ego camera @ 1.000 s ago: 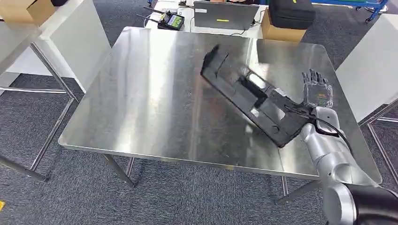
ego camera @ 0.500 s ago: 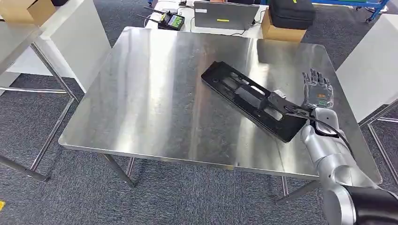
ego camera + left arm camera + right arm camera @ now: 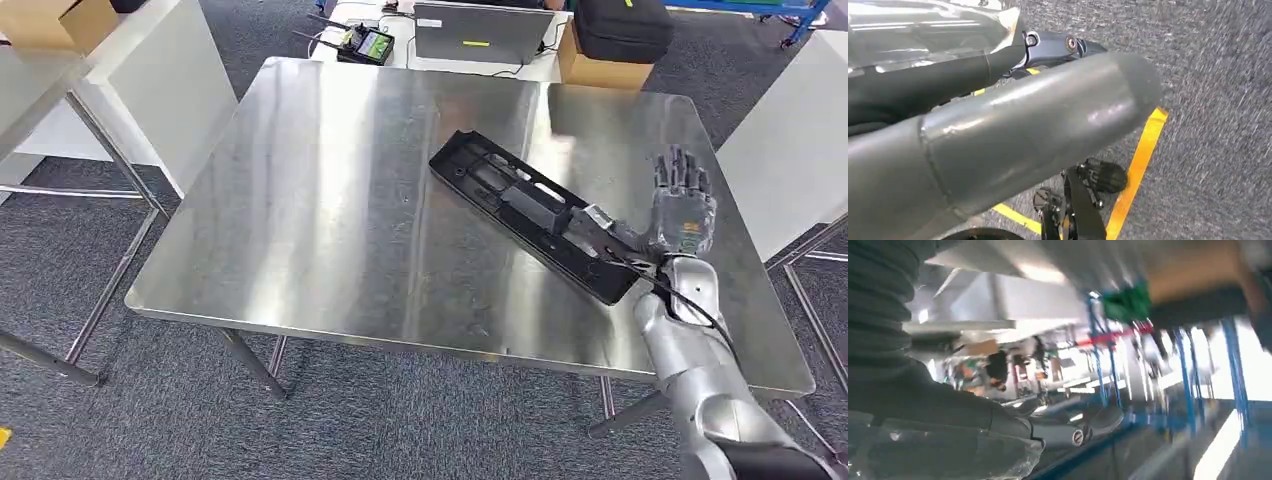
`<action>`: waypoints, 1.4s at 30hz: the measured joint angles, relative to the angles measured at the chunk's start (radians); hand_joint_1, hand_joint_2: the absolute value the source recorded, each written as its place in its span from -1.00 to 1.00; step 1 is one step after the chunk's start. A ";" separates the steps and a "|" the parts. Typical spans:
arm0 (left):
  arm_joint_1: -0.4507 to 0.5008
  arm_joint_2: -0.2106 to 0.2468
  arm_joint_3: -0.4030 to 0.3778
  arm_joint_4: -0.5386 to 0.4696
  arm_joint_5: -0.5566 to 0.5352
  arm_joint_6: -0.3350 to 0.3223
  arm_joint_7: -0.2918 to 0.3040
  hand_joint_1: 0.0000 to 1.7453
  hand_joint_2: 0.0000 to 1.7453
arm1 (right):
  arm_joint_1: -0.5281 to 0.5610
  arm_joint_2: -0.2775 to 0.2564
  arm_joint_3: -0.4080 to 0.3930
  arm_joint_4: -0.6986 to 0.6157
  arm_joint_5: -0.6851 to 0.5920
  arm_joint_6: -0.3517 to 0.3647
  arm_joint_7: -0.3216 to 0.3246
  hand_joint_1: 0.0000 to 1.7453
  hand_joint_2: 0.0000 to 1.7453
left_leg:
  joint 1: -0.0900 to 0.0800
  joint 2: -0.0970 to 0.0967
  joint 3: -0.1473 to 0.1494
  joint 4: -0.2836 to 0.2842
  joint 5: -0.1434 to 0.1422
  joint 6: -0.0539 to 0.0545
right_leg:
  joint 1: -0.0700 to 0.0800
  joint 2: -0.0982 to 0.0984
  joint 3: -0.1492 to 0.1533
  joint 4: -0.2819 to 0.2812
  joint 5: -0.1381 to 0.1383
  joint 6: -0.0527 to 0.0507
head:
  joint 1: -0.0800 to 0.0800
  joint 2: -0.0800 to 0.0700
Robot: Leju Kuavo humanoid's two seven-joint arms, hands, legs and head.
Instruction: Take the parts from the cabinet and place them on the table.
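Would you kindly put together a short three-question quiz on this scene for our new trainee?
1. True or false: the black part lies flat on the steel table.
2. The right hand is: A) gripping the part, B) raised with its fingers spread beside the part's near end, C) resting on the laptop.
3. Fill in: beyond the table's far edge, a brown ____ sits right of the laptop.

Key: 1 true. 2 B. 3 box.
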 joint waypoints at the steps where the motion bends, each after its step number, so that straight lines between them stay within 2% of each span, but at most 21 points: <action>1: 0.000 0.000 0.001 0.000 -0.005 0.006 -0.003 -1.00 -1.00 | 0.043 0.022 -0.022 -0.087 -0.070 -0.011 -0.060 -1.00 1.00 | 0.000 0.000 0.000 0.000 0.000 0.000 | 0.000 0.000 0.000 0.000 0.000 -0.001 | 0.000 0.000; 5: 0.000 0.000 0.010 -0.001 -0.017 0.018 -0.005 -1.00 -1.00 | 0.243 0.152 -0.138 -0.435 -0.297 -0.021 -0.309 -1.00 1.00 | 0.002 -0.002 0.000 0.000 -0.002 -0.002 | 0.000 -0.001 0.000 0.000 -0.003 -0.004 | 0.001 0.000; 8: 0.001 0.000 0.015 -0.003 -0.018 0.022 -0.005 -1.00 -1.00 | 0.369 0.247 -0.184 -0.652 -0.398 -0.023 -0.433 -1.00 1.00 | 0.004 -0.004 0.002 -0.001 -0.005 -0.006 | 0.000 -0.003 -0.008 0.000 -0.007 -0.009 | 0.000 0.000; 13: 0.000 0.000 0.017 -0.004 -0.018 0.023 -0.006 -1.00 -1.00 | 0.470 0.328 -0.217 -0.844 -0.433 -0.024 -0.463 -1.00 1.00 | 0.004 0.000 0.006 -0.001 -0.008 -0.010 | 0.000 0.000 -0.007 0.000 -0.008 -0.012 | 0.001 0.000; 17: 0.000 0.000 0.027 -0.005 -0.013 0.031 -0.016 -1.00 -1.00 | 0.557 0.358 -0.189 -0.940 -0.566 -0.012 -0.479 -1.00 1.00 | 0.004 -0.003 0.007 -0.001 -0.008 -0.010 | -0.001 -0.001 -0.005 0.000 -0.009 -0.012 | 0.001 0.000; 19: 0.000 0.000 0.040 -0.005 -0.002 0.040 -0.024 -1.00 -1.00 | 0.613 0.364 -0.137 -0.989 -0.659 0.047 -0.463 -1.00 1.00 | 0.004 -0.002 0.007 -0.001 -0.009 -0.011 | 0.000 0.000 -0.005 0.000 -0.009 -0.012 | 0.001 0.000; 23: -0.004 0.000 0.067 -0.006 0.037 0.063 -0.024 -1.00 -1.00 | 0.715 0.378 -0.037 -1.056 -0.957 0.294 -0.484 -1.00 1.00 | 0.003 -0.001 0.007 0.002 -0.013 -0.011 | -0.001 0.000 -0.004 -0.004 -0.009 -0.012 | 0.000 0.000; 27: -0.006 0.000 0.115 -0.008 0.101 0.094 -0.006 -1.00 -1.00 | 0.756 0.396 0.031 -1.053 -1.022 0.435 -0.490 -1.00 1.00 | -0.002 -0.001 0.013 0.002 -0.015 -0.001 | -0.006 0.001 0.009 -0.006 -0.007 -0.002 | 0.000 0.000; 28: -0.008 -0.002 0.131 -0.008 0.122 0.103 -0.004 -1.00 -1.00 | 0.755 0.401 0.049 -1.043 -1.024 0.459 -0.492 -1.00 1.00 | 0.003 0.002 0.017 -0.009 -0.007 0.005 | -0.002 0.002 0.012 -0.004 -0.006 0.000 | -0.001 0.000; 29: -0.010 -0.008 0.145 -0.008 0.141 0.112 -0.003 -1.00 -1.00 | 0.755 0.404 0.063 -1.032 -1.023 0.473 -0.493 -1.00 1.00 | 0.009 0.009 0.021 -0.016 -0.002 0.010 | -0.006 0.002 0.007 0.014 -0.022 -0.002 | -0.001 0.000; 30: -0.013 -0.011 0.160 -0.008 0.156 0.123 -0.001 -1.00 -1.00 | 0.753 0.406 0.076 -1.021 -1.022 0.485 -0.496 -1.00 1.00 | 0.010 0.008 0.021 -0.018 -0.001 0.012 | -0.003 0.002 -0.012 0.056 -0.053 -0.009 | 0.002 0.000; 32: -0.016 -0.016 0.188 -0.008 0.179 0.145 0.005 -1.00 -1.00 | 0.750 0.408 0.096 -0.998 -1.023 0.500 -0.500 -1.00 1.00 | 0.010 0.010 0.018 -0.018 0.002 0.017 | -0.007 0.002 -0.079 0.210 -0.130 -0.021 | 0.003 0.000; 33: -0.016 -0.020 0.201 -0.008 0.188 0.158 0.010 -1.00 -1.00 | 0.750 0.409 0.103 -0.988 -1.027 0.504 -0.502 -1.00 1.00 | 0.009 0.010 0.014 -0.018 0.003 0.017 | -0.007 0.002 -0.114 0.287 -0.158 -0.021 | 0.005 0.000; 34: -0.016 -0.023 0.213 -0.008 0.196 0.167 0.015 -1.00 -1.00 | 0.750 0.410 0.109 -0.977 -1.035 0.509 -0.504 -1.00 1.00 | 0.008 0.010 0.011 -0.017 0.006 0.015 | -0.007 0.002 -0.129 0.326 -0.163 -0.015 | 0.004 0.000; 35: -0.016 -0.028 0.224 -0.008 0.204 0.175 0.016 -1.00 -1.00 | 0.749 0.411 0.114 -0.968 -1.041 0.514 -0.506 -1.00 1.00 | 0.008 0.010 0.008 -0.017 0.009 0.013 | -0.007 0.002 -0.115 0.306 -0.149 -0.006 | 0.005 0.000; 36: -0.016 -0.032 0.234 -0.008 0.209 0.184 0.021 -1.00 -1.00 | 0.747 0.411 0.119 -0.961 -1.050 0.517 -0.506 -1.00 1.00 | 0.008 0.010 0.006 -0.017 0.013 0.009 | -0.007 0.002 -0.079 0.244 -0.121 0.004 | 0.005 0.000; 37: -0.017 -0.037 0.242 -0.007 0.218 0.194 0.026 -1.00 -1.00 | 0.742 0.412 0.123 -0.955 -1.059 0.520 -0.507 -1.00 1.00 | 0.009 0.010 0.003 -0.017 0.016 0.006 | -0.007 0.002 -0.032 0.160 -0.090 0.012 | 0.005 0.000; 38: -0.017 -0.042 0.253 -0.007 0.227 0.208 0.033 -1.00 -1.00 | 0.735 0.412 0.128 -0.946 -1.071 0.524 -0.508 -1.00 1.00 | 0.009 0.009 0.002 -0.015 0.020 0.000 | -0.010 0.000 0.034 0.046 -0.061 0.016 | 0.005 0.000; 39: -0.018 -0.044 0.262 -0.007 0.233 0.213 0.036 -1.00 -1.00 | 0.727 0.413 0.132 -0.940 -1.075 0.526 -0.508 -1.00 1.00 | 0.007 0.009 -0.001 -0.013 0.023 -0.006 | -0.008 0.000 0.061 0.001 -0.058 0.005 | 0.005 0.000; 40: -0.018 -0.047 0.269 -0.007 0.235 0.219 0.037 -1.00 -1.00 | 0.726 0.413 0.135 -0.934 -1.080 0.529 -0.508 -1.00 1.00 | 0.006 0.009 -0.002 -0.013 0.028 -0.013 | 0.002 0.005 0.057 0.017 -0.033 -0.004 | 0.002 0.000; 42: -0.020 -0.054 0.282 -0.007 0.246 0.231 0.040 -1.00 -1.00 | 0.719 0.414 0.139 -0.921 -1.094 0.532 -0.510 -1.00 1.00 | 0.009 0.009 -0.004 -0.009 0.037 -0.026 | 0.003 0.006 0.035 0.010 -0.036 -0.022 | 0.000 0.000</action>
